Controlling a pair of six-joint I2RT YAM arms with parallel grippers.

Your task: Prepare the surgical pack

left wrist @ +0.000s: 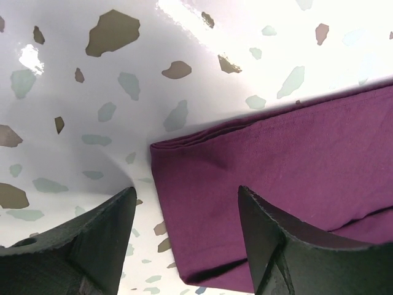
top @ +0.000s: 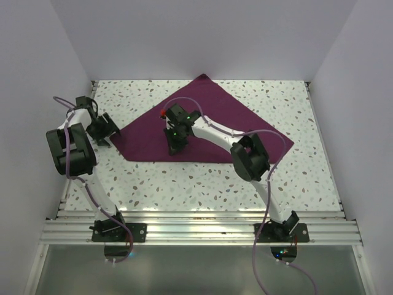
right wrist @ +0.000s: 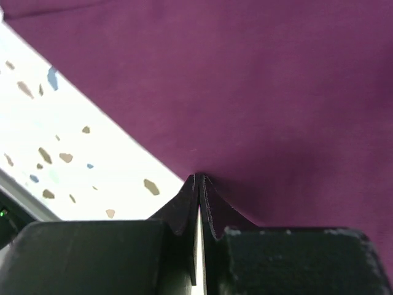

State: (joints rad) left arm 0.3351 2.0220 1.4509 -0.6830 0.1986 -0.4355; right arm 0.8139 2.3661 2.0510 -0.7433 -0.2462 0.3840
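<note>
We had the right gripper (right wrist: 198,177) angled down, jaws pressed together against the surgical pack (right wrist: 258,92); the left gripper (left wrist: 186,193) hung spread over its folded corner.

The surgical pack (top: 215,98): matt, fine-woven purple cloth, soft layered edges. The table (top: 184,184): smooth, glossy speckled top, strong glare. The near rail (top: 196,224): ribbed bare metal. The left gripper (left wrist: 185,190), fingers (left wrist: 92,246): matt black, faintly grainy, plastic-looking.

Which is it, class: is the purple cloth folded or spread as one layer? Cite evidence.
Folded. In the left wrist view, the surgical pack shows several stacked layers along its corner edge.
</note>
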